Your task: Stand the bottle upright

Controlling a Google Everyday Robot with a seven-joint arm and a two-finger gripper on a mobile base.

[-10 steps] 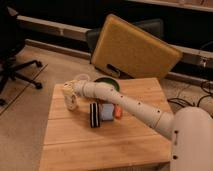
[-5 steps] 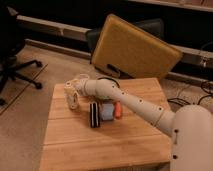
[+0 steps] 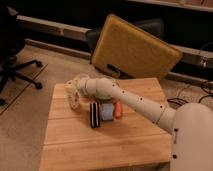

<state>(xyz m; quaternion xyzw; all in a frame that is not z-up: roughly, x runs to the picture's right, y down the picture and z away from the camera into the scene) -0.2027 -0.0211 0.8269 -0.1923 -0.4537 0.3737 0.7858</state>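
Tool (image 3: 71, 90) empty in the air, near table's (image 3: 100, 145) left edge.

No text, brand or number can be read; the white two-finger gripper (image 3: 73, 88) bears only an unreadable dark mark

Table (image 3: 100, 145): planked wood, matt. Pincer (image 3: 73, 88), far-left over the table: pale smooth casing, like the perforated arm (image 3: 135, 102). Leaning yellow panel (image 3: 132, 50): textured, cloth-like.
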